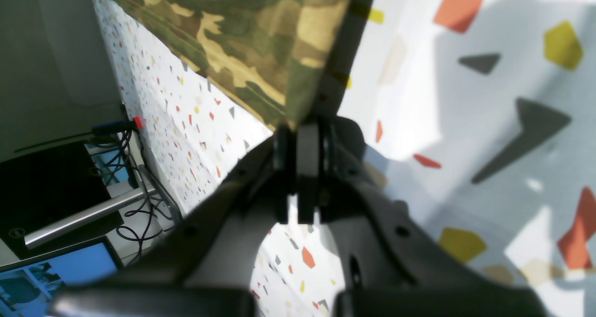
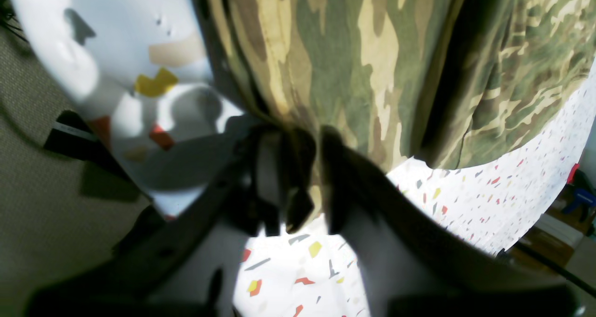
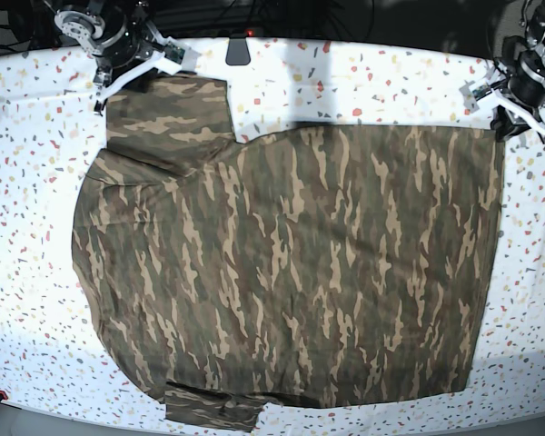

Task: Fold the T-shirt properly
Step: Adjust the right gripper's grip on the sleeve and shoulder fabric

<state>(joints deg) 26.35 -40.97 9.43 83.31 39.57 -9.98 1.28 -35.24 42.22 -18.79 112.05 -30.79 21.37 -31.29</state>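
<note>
T-shirt lies spread flat on the tabletop. Left hand pinches its hem corner; right hand is clamped on its sleeve edge.

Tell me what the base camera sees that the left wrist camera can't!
Only the base view shows the whole shirt spread flat on the table, with both hands: the left hand at one far corner, the right hand at the sleeve. Only the left wrist view shows a screen and cables beyond the table's edge. Both show the left hand shut on the shirt's corner above the speckled tabletop.
</note>
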